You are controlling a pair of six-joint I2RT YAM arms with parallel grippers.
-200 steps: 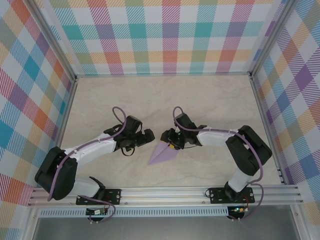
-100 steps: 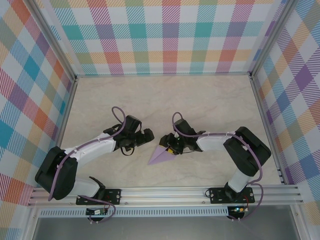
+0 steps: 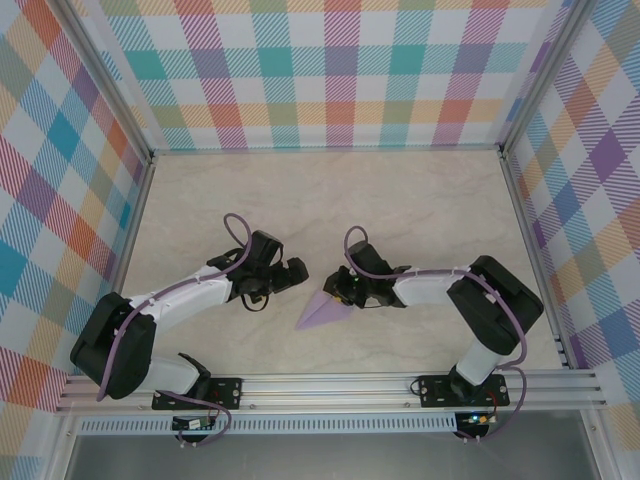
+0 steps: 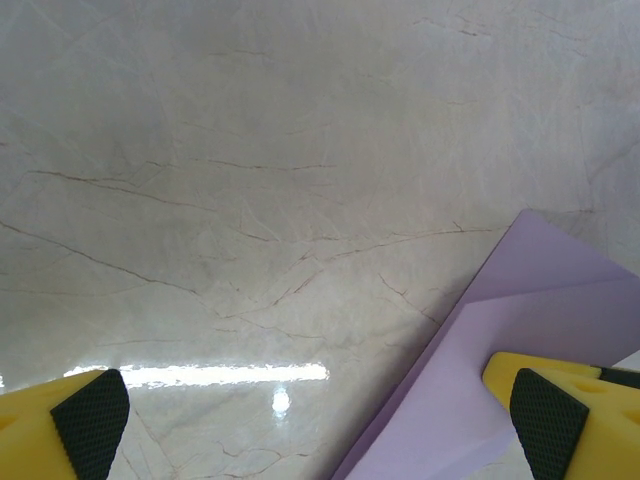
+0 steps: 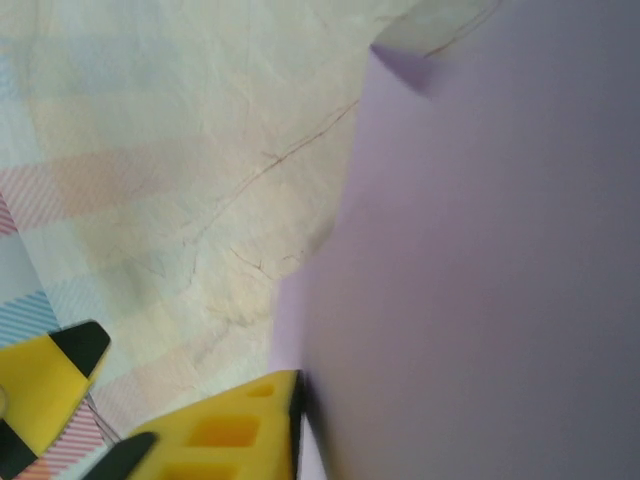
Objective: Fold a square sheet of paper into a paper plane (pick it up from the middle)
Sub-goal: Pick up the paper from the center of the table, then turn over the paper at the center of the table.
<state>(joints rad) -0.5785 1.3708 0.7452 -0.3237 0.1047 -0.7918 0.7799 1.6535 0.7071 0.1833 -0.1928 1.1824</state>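
Lilac paper, folded into the paper plane, lay on the pale marble-patterned table between the two arms, a little nearer the right one. Its long axis ran on a slant. The sharp nose pointed toward the near edge and to the left, while the broad tail sat farther back and to the right, under the right gripper. From above, that gripper was low over the tail end, touching it or nearly so. Its wrist camera had the purple sheet looming close and blurred just beside one yellow finger, with the two fingers fairly near each other. Whether they pinched the paper I could not tell. The left gripper hung just beside the plane's left edge, its jaws spread wide. In its own wrist view one yellow finger sat over the paper's folded edge and the other over bare table.
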